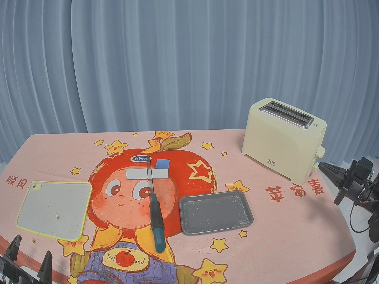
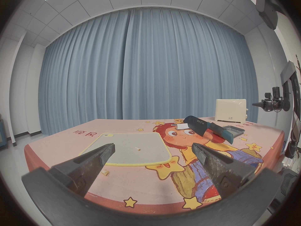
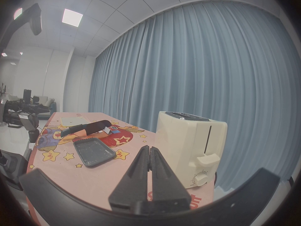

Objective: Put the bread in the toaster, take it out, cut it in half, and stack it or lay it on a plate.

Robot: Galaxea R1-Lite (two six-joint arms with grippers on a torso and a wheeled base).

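**Arms held wide, toaster lever low**

And there was the knife (image 1: 157,217) dead centre on the pink table (image 1: 276,225). Its blade was propped up on a small white-and-blue rest (image 1: 136,173), surely so a gripper could get under the handle later.

To the left of the knife lay the cutting board (image 1: 53,209), bare but for a crumb, ready for the halving. Just right of the knife sat the grey tray (image 1: 215,212), handy for laying the pieces out. Farther right of the knife and toward the back stood the toaster (image 1: 282,141).

The bread was hidden. The lever (image 3: 207,159) sat low in its slot on the toaster's side, so my call was that the slice was down inside toasting. That is a guess.

The left gripper (image 1: 32,247) hung at the near table edge, well left of the knife, with its fingers (image 2: 94,160) spread wide and holding nothing. The right gripper (image 3: 149,147) hovered off the table's right side, far right of the knife and near the toaster's lever end. Its fingers were pressed together on nothing.

Both arms looked parked clear of the work. The right one seemed best placed to lift the slice out, and it would have to open first.
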